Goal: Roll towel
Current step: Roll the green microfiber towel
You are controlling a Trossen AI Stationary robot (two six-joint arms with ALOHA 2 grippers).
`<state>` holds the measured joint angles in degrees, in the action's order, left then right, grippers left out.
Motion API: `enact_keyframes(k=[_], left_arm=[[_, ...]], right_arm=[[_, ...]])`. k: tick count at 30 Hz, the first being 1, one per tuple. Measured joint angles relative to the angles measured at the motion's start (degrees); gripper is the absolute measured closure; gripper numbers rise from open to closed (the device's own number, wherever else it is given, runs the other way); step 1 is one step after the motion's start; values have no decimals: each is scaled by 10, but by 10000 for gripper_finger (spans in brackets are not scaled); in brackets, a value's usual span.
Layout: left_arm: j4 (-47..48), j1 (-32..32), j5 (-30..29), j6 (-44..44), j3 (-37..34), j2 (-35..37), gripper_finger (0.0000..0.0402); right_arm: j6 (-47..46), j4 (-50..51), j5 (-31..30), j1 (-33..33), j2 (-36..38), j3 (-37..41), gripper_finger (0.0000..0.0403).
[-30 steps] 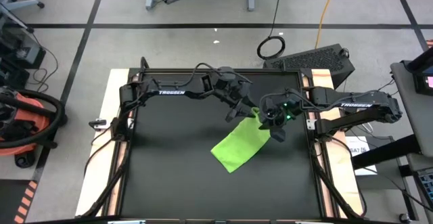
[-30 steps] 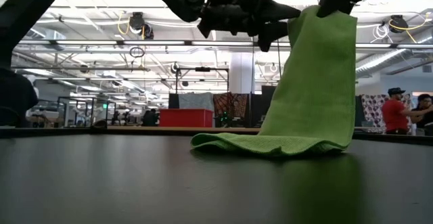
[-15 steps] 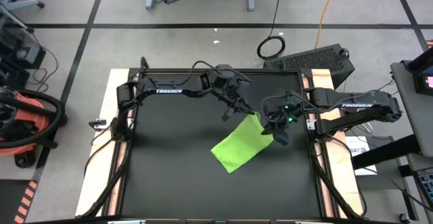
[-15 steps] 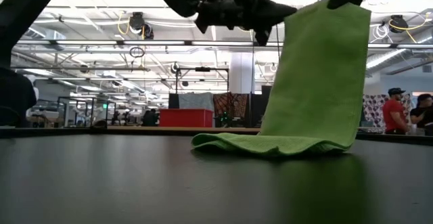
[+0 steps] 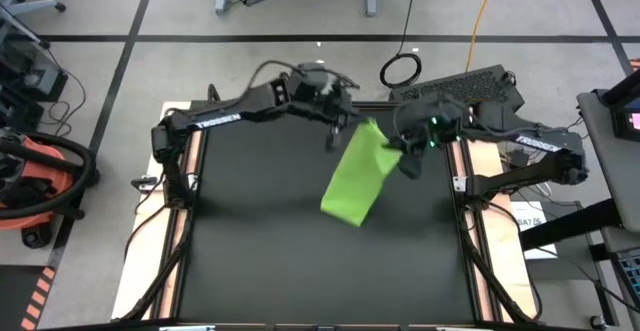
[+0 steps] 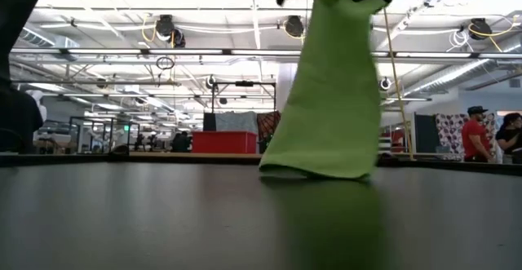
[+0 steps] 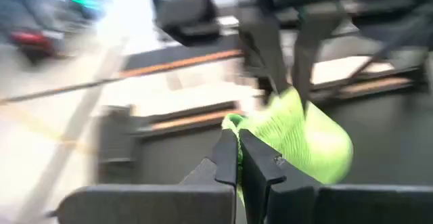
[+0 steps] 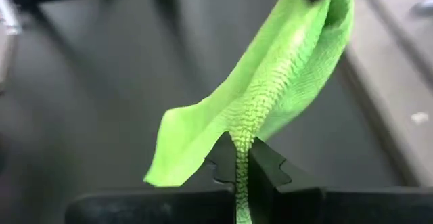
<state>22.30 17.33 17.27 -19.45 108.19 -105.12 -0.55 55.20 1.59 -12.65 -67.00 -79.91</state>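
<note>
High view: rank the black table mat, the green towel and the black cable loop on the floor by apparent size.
1. Black table mat, by far.
2. Towel, hanging between the left gripper and right gripper.
3. Cable loop, smallest.

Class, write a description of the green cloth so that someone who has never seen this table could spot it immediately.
Start at the big black table mat under the two dark arms. Near its far edge, the left claw and the right claw each pinch a top corner of the towel, which hangs down with its lower edge on the mat. It is the only bright lime-green, soft thing among black surfaces and machinery.
</note>
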Motion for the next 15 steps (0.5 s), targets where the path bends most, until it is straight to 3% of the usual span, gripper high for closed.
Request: enact_keyframes(k=[4, 8, 15], left_arm=[[23, 2, -67, -23, 44, 36, 398], [94, -9, -91, -19, 54, 73, 398], [269, -74, -108, -3, 19, 81, 399]], right_arm=[[65, 11, -28, -35, -58, -97, 403], [105, 46, -22, -40, -106, -173, 403], [118, 110, 103, -16, -173, -163, 403]])
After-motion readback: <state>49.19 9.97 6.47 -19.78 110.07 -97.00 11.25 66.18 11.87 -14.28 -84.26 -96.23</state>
